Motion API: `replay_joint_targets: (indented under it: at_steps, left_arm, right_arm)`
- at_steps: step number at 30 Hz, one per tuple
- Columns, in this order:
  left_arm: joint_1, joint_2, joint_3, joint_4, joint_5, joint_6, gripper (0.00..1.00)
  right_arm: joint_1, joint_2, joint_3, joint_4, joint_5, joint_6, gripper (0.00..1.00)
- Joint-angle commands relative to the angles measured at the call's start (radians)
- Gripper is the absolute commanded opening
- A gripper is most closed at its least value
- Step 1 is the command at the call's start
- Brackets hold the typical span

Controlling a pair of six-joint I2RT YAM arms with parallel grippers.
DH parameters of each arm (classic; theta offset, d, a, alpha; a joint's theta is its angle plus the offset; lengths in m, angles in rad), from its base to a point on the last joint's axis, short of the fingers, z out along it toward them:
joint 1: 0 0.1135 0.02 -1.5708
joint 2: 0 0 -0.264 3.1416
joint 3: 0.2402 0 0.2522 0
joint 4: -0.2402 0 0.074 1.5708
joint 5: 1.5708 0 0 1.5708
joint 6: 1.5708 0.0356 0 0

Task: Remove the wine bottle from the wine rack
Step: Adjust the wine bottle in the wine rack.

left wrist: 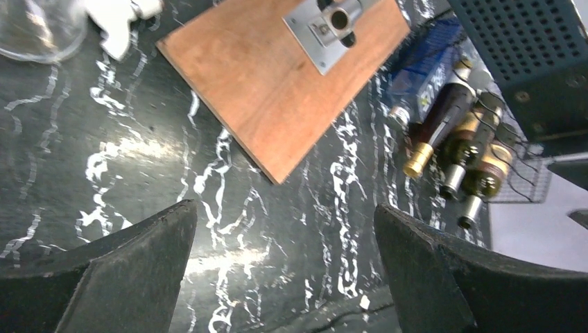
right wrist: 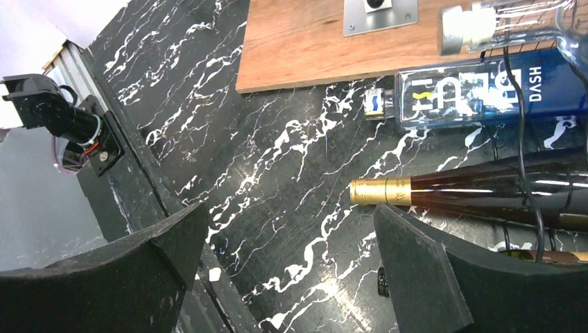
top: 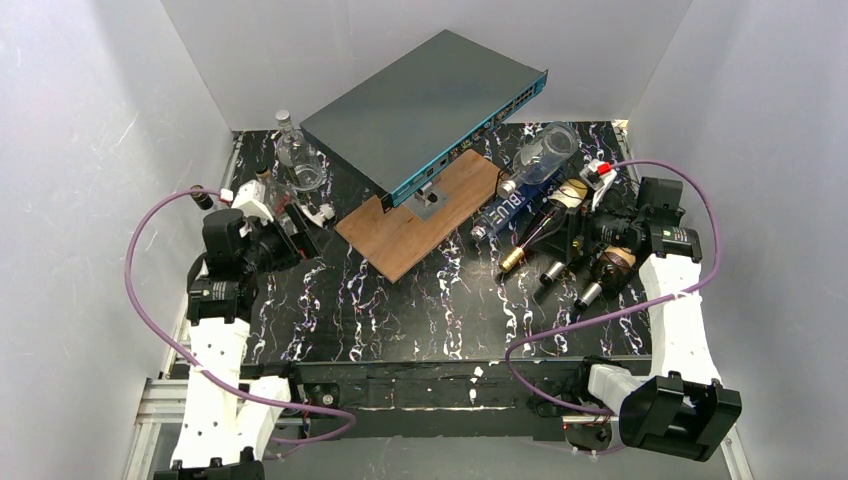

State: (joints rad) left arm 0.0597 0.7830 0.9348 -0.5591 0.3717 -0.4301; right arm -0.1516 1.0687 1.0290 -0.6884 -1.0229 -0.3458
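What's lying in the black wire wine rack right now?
A blue glass bottle, a dark bottle with a gold foil neck and two silver-capped dark bottles, with a clear bottle lying on top. The right arm hides the rack at its other end.

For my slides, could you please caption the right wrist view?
Open right gripper above the marbled table, beside a gold-capped wine bottle lying in the wine rack.

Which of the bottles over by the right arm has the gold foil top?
The slim dark bottle beside the blue bottle: its neck ends in gold foil, unlike the two silver-capped bottles on its other side.
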Motion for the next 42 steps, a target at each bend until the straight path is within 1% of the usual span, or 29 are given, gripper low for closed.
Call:
replay_joint_targets:
  at_steps: [1,4,8,12,17,21,26,30,33,37,42]
  left_arm:
    - [0.004,-0.052,-0.034,-0.030,0.147,-0.070,0.98]
    - [-0.009,-0.089,-0.064,-0.032,0.192,-0.071,0.98]
    - [-0.044,-0.138,-0.081,-0.041,0.216,-0.067,0.98]
    - [-0.133,-0.171,-0.099,-0.040,0.211,-0.083,0.98]
    - [-0.267,-0.236,-0.135,-0.038,0.146,-0.102,0.98]
    - [-0.320,-0.286,-0.166,-0.030,0.139,-0.109,0.98]
    - [-0.349,-0.313,-0.215,0.032,0.186,-0.141,0.98]
    - [-0.408,-0.305,-0.248,0.121,0.191,-0.170,0.98]
    - [-0.485,-0.278,-0.254,0.158,0.153,-0.175,0.98]
    - [-0.611,-0.238,-0.270,0.201,0.057,-0.172,0.98]
    - [-0.759,-0.195,-0.307,0.293,-0.076,-0.170,0.98]
  right_arm:
    - [-0.007,0.000,0.061,-0.073,0.027,-0.074,0.99]
    - [-0.007,0.003,0.071,-0.098,0.048,-0.093,0.98]
    - [-0.008,0.010,0.087,-0.127,0.070,-0.111,0.98]
    - [-0.014,0.003,0.088,-0.138,0.085,-0.116,0.98]
    - [-0.030,-0.006,0.086,-0.149,0.098,-0.122,0.99]
    - [-0.043,-0.010,0.088,-0.156,0.099,-0.125,0.98]
    - [-0.058,-0.014,0.091,-0.161,0.098,-0.125,0.98]
    - [-0.066,-0.014,0.105,-0.178,0.102,-0.129,0.98]
    - [-0.070,-0.015,0.106,-0.181,0.100,-0.130,0.98]
    - [-0.075,-0.014,0.102,-0.179,0.095,-0.130,0.98]
    - [-0.077,-0.006,0.096,-0.167,0.080,-0.111,0.98]
